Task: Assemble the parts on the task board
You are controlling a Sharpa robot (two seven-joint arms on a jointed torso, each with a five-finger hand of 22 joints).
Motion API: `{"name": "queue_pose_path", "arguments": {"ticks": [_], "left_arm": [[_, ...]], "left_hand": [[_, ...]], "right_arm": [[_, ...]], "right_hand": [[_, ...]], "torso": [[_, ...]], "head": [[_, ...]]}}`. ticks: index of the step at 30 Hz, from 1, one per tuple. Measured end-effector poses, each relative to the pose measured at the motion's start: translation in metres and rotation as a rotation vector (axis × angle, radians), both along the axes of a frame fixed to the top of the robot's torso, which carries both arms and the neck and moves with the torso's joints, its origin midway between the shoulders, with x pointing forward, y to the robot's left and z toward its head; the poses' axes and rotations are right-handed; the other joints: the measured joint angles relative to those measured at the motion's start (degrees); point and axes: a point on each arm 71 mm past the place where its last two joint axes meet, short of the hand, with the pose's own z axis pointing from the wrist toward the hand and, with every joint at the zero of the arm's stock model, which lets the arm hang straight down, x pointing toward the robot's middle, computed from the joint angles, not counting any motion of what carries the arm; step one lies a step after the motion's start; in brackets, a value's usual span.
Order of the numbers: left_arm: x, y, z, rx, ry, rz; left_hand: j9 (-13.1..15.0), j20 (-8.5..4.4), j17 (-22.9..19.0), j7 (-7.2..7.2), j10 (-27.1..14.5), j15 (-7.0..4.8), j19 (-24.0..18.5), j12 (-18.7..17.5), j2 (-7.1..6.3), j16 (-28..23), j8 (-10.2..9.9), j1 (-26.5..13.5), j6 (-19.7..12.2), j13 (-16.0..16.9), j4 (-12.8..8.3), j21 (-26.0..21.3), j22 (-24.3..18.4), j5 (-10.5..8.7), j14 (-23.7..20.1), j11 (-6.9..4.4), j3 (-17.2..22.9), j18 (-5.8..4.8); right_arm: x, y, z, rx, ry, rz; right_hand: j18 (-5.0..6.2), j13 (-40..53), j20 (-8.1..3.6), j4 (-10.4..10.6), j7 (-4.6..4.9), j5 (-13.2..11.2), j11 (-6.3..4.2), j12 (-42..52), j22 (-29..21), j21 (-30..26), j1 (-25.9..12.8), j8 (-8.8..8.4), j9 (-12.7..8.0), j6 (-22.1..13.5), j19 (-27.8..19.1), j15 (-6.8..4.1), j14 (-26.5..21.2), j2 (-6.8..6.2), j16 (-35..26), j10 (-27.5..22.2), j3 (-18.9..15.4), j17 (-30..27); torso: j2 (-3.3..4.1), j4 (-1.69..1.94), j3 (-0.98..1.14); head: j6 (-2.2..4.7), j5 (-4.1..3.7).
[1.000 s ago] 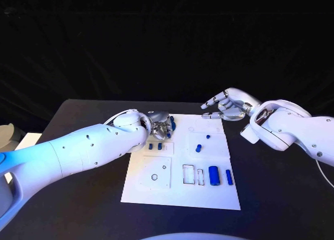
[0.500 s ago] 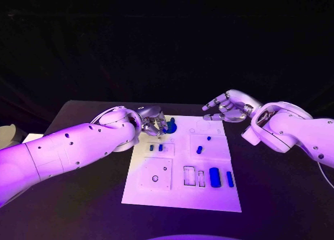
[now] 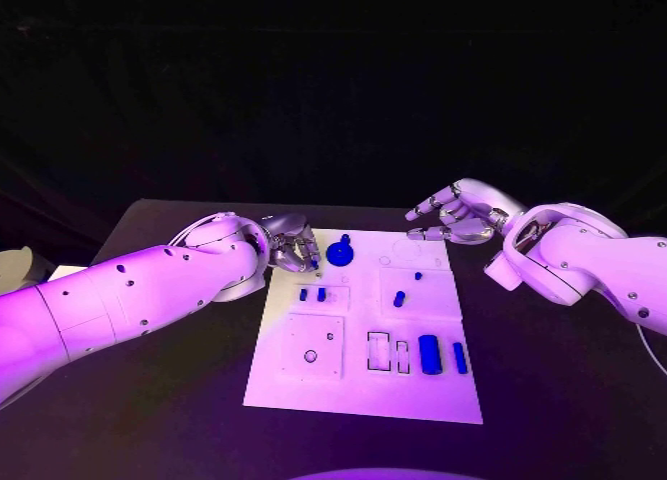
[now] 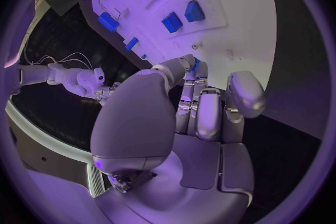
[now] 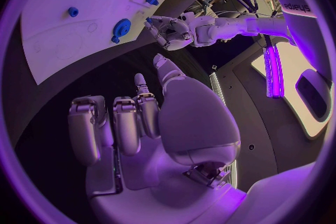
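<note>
My left hand (image 3: 293, 250) sits at the far left edge of the task board (image 3: 365, 385), fingers curled beside the blue gear-shaped part (image 3: 343, 249); they grip a small blue piece, not the gear. My right hand (image 3: 451, 216) hovers empty, fingers apart. Judged step: moving the small blue piece; next requires alignment over its recess on the smooth white plate

Two glossy white arms, small dark screw holes along shells — silver segmented left hand (image 3: 293, 250), right hand (image 3: 451, 215).
</note>
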Motion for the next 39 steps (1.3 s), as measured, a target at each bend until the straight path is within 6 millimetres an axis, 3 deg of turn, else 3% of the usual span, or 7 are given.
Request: {"name": "queue_pose_path", "arguments": {"ticks": [11, 39], "left_arm": [[0.001, -0.001, -0.011, 0.025, 0.025, 0.005], [0.003, -0.007, -0.012, 0.038, 0.029, -0.004]], "left_hand": [[-0.01, 0.00, -0.26, 0.00, 0.00, 0.00, 0.00, -0.24, 0.00, 0.00, -0.23, -0.59, -0.01, -0.01, 0.15, 0.00, -0.12, 0.00, 0.00, 0.00, -0.16, 0.00], [0.05, 0.00, -0.35, -0.21, 0.21, 0.00, 0.00, -0.24, 0.23, 0.00, -0.34, -0.81, 0.19, 0.11, 0.06, -0.24, -0.29, -0.23, 0.00, -0.22, -0.54, 0.00]], "right_arm": [[0.000, 0.000, 0.000, 0.000, 0.000, 0.000], [0.000, 0.000, 0.000, 0.000, 0.001, 0.001]], "right_hand": [[0.00, 0.00, 0.00, 0.00, 0.00, 0.00, 0.00, 0.00, 0.00, 0.00, 0.00, 0.00, 0.00, 0.00, 0.00, 0.00, 0.00, 0.00, 0.00, 0.00, 0.00, -0.01], [0.00, 0.04, 0.00, 0.00, 0.00, -0.01, 0.00, 0.00, 0.03, 0.00, 0.00, 0.00, 0.00, 0.00, 0.00, 0.00, 0.00, 0.00, 0.00, 0.00, 0.00, 0.04]], "torso": [[0.08, -0.11, -0.02], [0.01, -0.05, 0.07]], "head": [[-0.12, -0.05], [-0.37, -0.07]]}}
